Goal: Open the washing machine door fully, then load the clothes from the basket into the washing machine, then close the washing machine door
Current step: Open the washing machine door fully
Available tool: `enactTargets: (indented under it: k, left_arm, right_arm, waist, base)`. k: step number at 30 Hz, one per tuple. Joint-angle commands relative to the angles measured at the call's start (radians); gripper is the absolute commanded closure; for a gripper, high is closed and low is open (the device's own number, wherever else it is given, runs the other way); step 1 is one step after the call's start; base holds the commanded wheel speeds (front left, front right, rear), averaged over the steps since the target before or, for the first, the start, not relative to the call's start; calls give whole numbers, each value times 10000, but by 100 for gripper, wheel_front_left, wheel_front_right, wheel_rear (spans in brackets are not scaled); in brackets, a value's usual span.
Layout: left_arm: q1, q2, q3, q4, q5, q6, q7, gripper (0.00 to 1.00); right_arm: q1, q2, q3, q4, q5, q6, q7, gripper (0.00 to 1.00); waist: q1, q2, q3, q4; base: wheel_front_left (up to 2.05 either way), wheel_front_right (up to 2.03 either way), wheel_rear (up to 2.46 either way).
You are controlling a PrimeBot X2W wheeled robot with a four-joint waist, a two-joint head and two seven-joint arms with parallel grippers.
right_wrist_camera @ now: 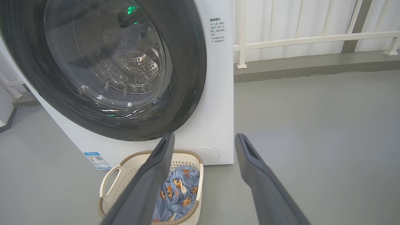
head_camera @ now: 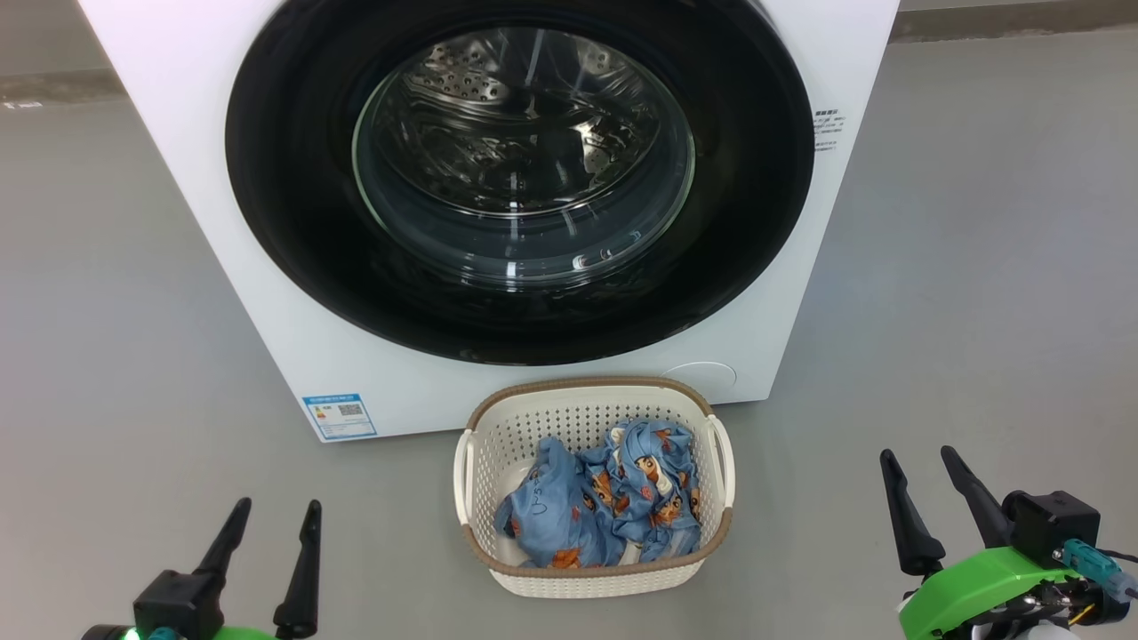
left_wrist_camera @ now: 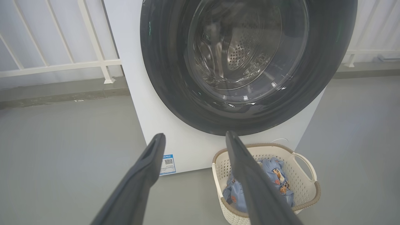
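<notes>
The white washing machine stands straight ahead, its round black-rimmed door shut flat against the front, steel drum visible through the glass. On the floor just before it sits the cream basket holding the light-blue printed clothes. My left gripper is open at the lower left, well left of the basket. Off to the basket's right, my right gripper is open at the lower right. Both are empty. In the wrist views the left gripper and right gripper point at the machine's lower front.
Grey floor spreads on both sides of the machine. A white railing on a low kerb runs behind it, as does railing on the right. A blue label and round filter cover mark the machine's lower front.
</notes>
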Motion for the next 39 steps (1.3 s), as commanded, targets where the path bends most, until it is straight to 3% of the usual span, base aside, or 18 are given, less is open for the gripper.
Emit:
enactTargets:
  k: [1, 22, 27, 39]
  left_arm:
    - [-403, 166, 412, -237, 112, 35, -118, 0]
    - [-591, 24, 754, -385, 256, 19, -118, 0]
    - [-646, -74, 857, -488, -139, 1, -118, 0]
    - [-734, -48, 861, -264, -202, -18, -118, 0]
  right_arm:
    - [-84, -123, 243, -279, 2, 14, -122, 0]
    - [-226, -120, 155, -452, -47, 14, -122, 0]
    - [-276, -126, 134, -479, -69, 14, -122, 0]
    - [-354, -165, 120, -492, -49, 14, -122, 0]
  waist:
    - [-1, 0, 8, 9]
    - [-1, 0, 451, -48]
    - [-1, 0, 533, -68]
    - [-1, 0, 556, -46]
  base:
    - [48, 48, -96]
    - [107, 107, -213]
    - [108, 108, -217]
    - [42, 42, -83]
